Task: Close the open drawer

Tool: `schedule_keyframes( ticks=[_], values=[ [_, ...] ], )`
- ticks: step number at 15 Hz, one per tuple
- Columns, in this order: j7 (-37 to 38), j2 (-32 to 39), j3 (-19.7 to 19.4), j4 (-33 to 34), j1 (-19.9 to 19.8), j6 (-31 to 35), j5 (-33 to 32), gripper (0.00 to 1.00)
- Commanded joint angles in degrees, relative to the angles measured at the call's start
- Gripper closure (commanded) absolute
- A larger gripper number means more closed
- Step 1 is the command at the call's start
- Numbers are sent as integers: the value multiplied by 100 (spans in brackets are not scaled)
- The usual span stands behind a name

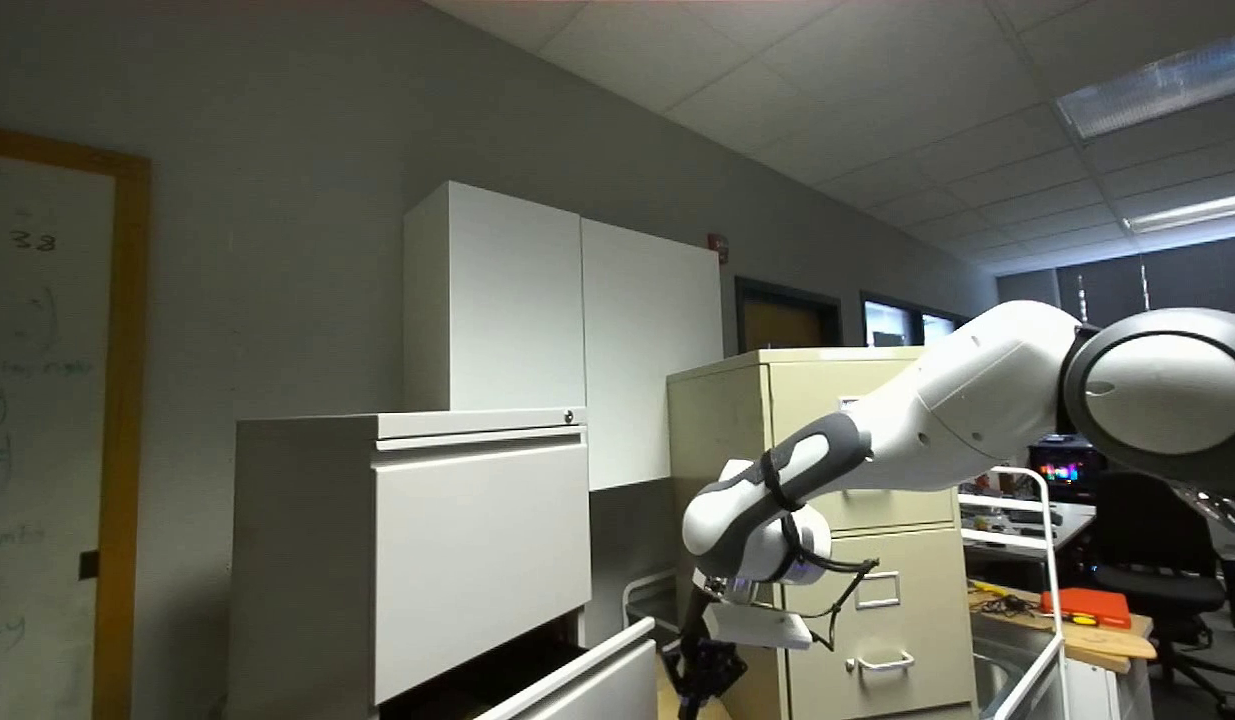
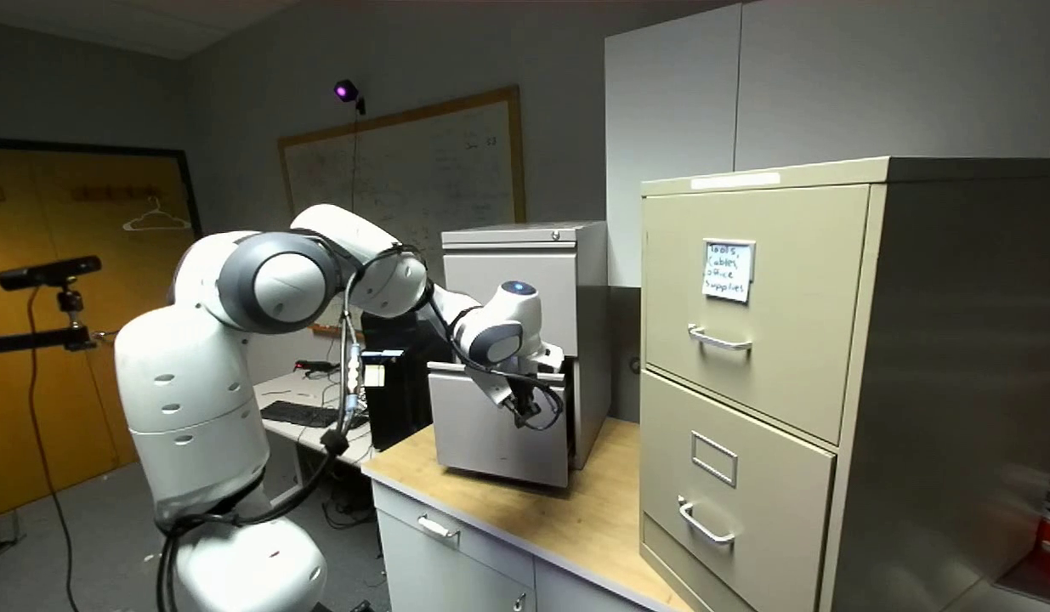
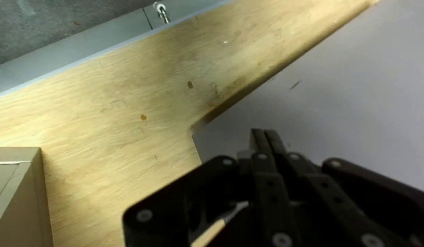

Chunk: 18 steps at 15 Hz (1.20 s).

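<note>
Currently, flat-fronted grey-white metal drawer (image 2: 490,438) stands open above tan wooden desk (image 3: 122,164), at 2 o'clock from black pincer (image 3: 265,133) (wrist view). Fingers (image 3: 275,140) together; contact unclear. Risk: off-centre push could jam drawer, smooth front could let tips skid.

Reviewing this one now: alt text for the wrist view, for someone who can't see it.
The black tool, shut, points at the grey front of the drawer, at right; whether they touch is unclear. A wooden countertop runs diagonally across, a beige cabinet at lower left, grey floor at upper left.
</note>
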Motion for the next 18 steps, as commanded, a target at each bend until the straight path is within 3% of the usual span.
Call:
schedule_keyframes(
  ticks=[1, 7, 13, 18],
  values=[
    [276, 533, 93, 595, 40, 177, 721, 100],
    [284, 1200, 274, 1343, -24, 594, 2390, 100],
    [413, 1509, 443, 1638, 65, 939, 4024, 100],
    [517, 1840, 651, 2079, 269, 1291, 4961, 100]
  ],
)
